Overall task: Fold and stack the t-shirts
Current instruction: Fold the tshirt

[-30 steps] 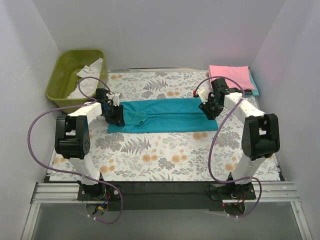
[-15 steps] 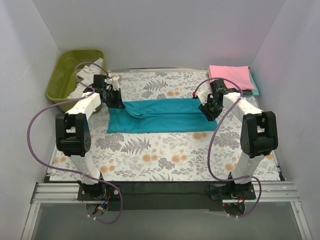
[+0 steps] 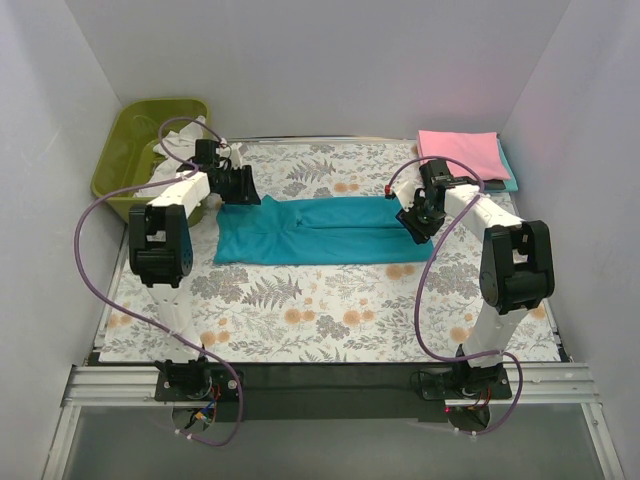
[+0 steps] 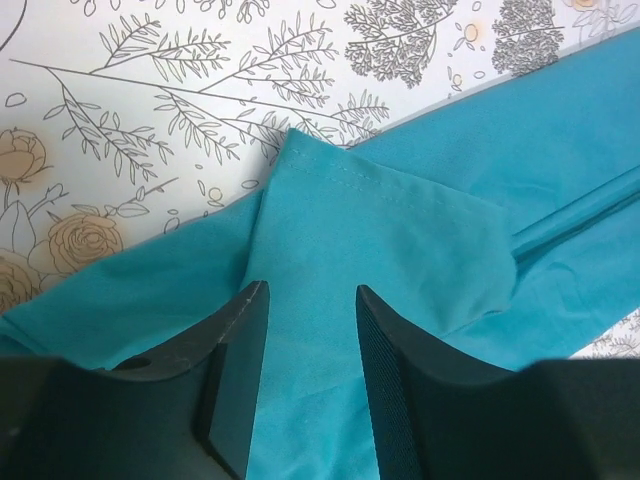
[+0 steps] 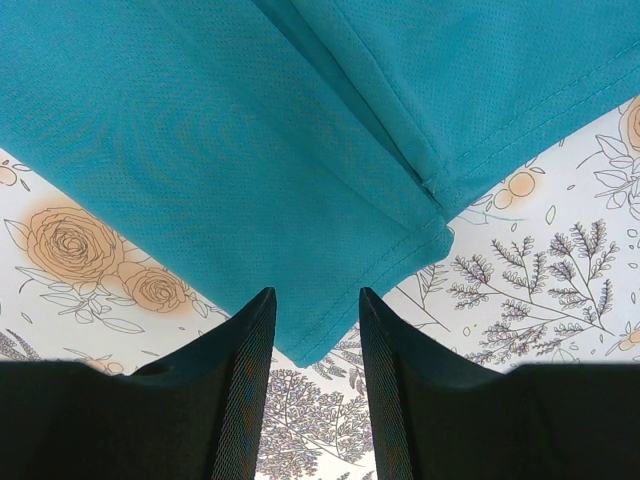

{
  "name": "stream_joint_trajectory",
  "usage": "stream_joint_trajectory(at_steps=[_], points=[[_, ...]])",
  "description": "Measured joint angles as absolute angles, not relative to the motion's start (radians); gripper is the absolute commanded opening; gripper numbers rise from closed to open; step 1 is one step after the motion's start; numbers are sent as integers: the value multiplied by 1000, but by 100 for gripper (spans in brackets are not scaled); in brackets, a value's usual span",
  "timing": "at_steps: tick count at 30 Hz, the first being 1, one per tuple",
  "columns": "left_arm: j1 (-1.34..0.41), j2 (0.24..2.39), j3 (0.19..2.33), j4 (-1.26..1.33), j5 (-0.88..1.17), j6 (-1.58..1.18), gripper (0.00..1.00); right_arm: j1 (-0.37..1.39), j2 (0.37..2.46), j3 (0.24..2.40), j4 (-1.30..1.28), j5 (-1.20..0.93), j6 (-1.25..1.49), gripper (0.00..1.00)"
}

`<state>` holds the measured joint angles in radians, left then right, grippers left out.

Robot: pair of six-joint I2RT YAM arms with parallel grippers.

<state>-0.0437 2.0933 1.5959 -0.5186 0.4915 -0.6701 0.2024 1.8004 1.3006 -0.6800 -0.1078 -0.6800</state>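
A teal t-shirt [image 3: 320, 232] lies folded into a long strip across the middle of the floral table cloth [image 3: 330, 320]. My left gripper [image 3: 243, 190] is open at the strip's far left corner. In the left wrist view, the left gripper [image 4: 310, 300] has its fingers straddling the teal cloth [image 4: 400, 230], with a folded flap just ahead. My right gripper [image 3: 413, 226] is open at the strip's right end. In the right wrist view, the right gripper [image 5: 315, 305] has a hemmed corner of the shirt [image 5: 250, 130] between its fingers. A folded pink t-shirt [image 3: 460, 150] lies at the back right.
An olive-green tub [image 3: 120, 160] with white cloth [image 3: 158, 152] in it stands at the back left, close behind my left arm. A folded teal cloth [image 3: 510, 175] shows under the pink shirt. White walls close in the table on three sides.
My left gripper has moved from the strip's near left end toward the back. The cloth at that end bunched up and now lies flatter. The right gripper has barely moved.
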Motion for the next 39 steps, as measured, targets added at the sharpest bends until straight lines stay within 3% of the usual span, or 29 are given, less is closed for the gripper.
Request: stream_joint_trajectory(at_steps=[14,28,39], points=[[-43,1791,1301,-452,465,-645,34,202,1915,1379,-673,-144,-658,32],[-48,2157,1684,-402,510,-561,47,202,1946,1350,-648,-137,-656,30],[-57,2270,1716,-388,593,-575,44,202,1946,1350,-648,-137,-657,30]])
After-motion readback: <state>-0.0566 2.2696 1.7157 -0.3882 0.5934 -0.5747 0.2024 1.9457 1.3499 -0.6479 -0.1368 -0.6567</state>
